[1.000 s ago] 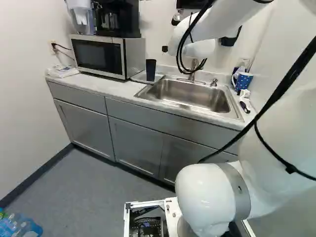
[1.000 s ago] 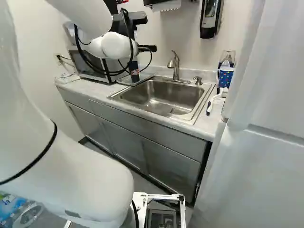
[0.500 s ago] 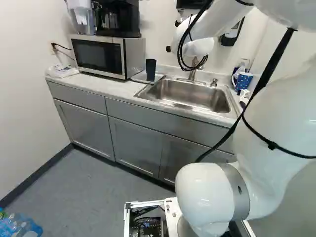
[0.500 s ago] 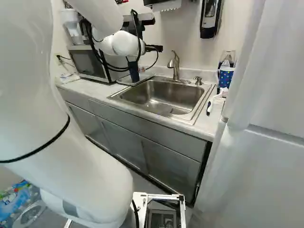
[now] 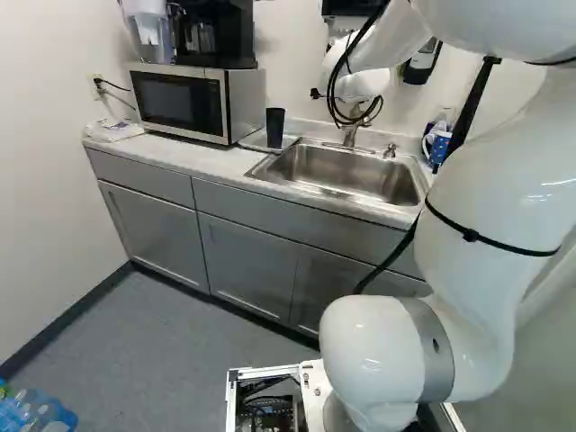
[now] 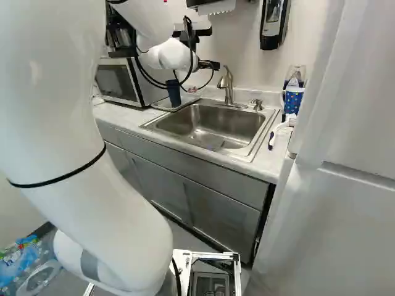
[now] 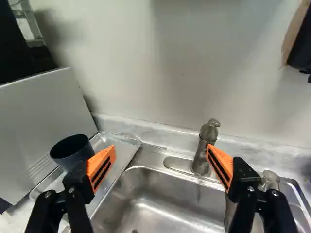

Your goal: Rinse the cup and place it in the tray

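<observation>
In the right base view my gripper is mostly hidden past the wrist, just right of the cup. Wide apart in the wrist view, the orange-padded fingers of my gripper hold nothing; it is open. The dark cup stands upright on the metal tray, beyond and outside one finger, which overlaps its side in the wrist view. Whether they touch I cannot tell. In the left base view the cup is also seen whole, between microwave and sink. The faucet rises ahead of the other finger.
The sink lies beside the tray. A microwave borders the tray's other side. A soap pump, a blue patterned mug and a brush are at the sink's far side. A tall white panel stands at the right.
The arm has swung, carrying the wrist and gripper rightward in the right base view, away from the cup and toward the faucet. The cup has stayed on the tray, and the base has not moved.
</observation>
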Available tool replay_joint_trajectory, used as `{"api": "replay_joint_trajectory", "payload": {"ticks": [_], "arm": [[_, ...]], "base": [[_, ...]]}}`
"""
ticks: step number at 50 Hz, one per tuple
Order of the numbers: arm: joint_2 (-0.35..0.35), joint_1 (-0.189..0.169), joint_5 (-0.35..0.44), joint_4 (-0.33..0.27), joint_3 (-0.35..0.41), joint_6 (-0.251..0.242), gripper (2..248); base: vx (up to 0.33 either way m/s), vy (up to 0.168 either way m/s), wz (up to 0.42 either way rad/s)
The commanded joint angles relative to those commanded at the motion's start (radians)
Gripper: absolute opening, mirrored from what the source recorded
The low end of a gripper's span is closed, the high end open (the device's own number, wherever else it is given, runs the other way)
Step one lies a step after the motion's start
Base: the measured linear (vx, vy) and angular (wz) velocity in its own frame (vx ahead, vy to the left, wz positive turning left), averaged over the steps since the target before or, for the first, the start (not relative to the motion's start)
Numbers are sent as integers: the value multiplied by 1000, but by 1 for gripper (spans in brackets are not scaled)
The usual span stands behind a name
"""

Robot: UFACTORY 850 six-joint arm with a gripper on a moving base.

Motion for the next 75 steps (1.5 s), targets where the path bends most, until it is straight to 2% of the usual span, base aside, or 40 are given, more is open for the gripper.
{"api": "replay_joint_trajectory", "payload": {"ticks": [16, 45, 75], "arm": [[-76, -24, -43, 5, -81, 0, 247], [-226, -25, -77, 5, -248, 0, 247], [-282, -31, 40, 19, -313, 0, 247]], "base": [[0, 0, 0], [0, 0, 0], [0, 0, 0]]}}
